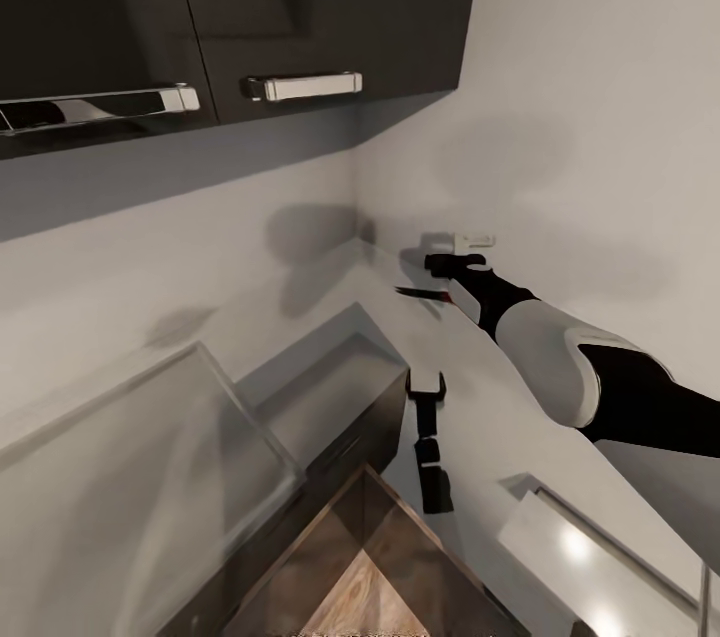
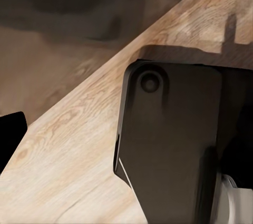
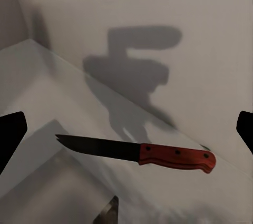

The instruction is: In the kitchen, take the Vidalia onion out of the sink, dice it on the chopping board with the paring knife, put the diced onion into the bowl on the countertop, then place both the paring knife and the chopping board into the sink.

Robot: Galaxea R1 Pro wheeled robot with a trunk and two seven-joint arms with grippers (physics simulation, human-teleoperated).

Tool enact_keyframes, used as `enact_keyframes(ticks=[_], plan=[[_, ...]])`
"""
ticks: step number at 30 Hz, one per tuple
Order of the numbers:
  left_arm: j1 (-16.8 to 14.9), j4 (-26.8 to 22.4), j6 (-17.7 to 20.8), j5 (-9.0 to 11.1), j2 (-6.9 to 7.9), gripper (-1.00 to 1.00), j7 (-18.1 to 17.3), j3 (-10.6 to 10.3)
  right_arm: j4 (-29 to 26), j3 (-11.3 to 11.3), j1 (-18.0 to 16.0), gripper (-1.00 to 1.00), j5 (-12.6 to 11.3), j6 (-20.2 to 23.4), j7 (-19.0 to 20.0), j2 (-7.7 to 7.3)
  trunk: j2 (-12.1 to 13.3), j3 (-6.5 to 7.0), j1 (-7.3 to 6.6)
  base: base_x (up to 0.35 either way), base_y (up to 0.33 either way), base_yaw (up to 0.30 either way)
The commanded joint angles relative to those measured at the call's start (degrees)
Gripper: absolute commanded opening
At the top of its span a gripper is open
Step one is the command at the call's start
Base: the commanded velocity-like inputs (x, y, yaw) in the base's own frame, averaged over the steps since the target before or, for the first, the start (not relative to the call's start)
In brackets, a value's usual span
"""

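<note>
Right arm [image 1: 560,367] reaches to the wall, jaws spread around the paring knife [image 3: 138,153]; left jaws' state unclear.

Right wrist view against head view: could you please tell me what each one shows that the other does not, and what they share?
Right wrist view: the paring knife close up, with a dark blade and a red handle with three rivets. It sits between the fingertips of the open right claw, ungripped, and the claw's shadow falls on the wall.

Head view: dark wall cabinets with chrome handles, the right arm reaching out, and the left claw lower down.

Shared: the knife, the pale countertop and the wall.
</note>
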Motion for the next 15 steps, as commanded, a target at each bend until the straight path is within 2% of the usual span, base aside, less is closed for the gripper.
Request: enact_keyframes(ticks=[1, 15], plan=[[0.0, -0.1, -0.2, 0.4, 0.10, 1.00, 0.5, -0.4, 0.0, -0.5, -0.1, 1.00, 0.6, 0.1, -0.2, 0.02, -0.1, -0.20, 0.03, 0.000, 0.000, 0.000], [0.0, 0.0, -0.2, 0.4, 0.10, 1.00, 0.5, -0.4, 0.0, -0.5, -0.1, 1.00, 0.6, 0.1, -0.2, 0.01, -0.1, -1.52, 0.03, 0.030, 0.000, 0.000]])
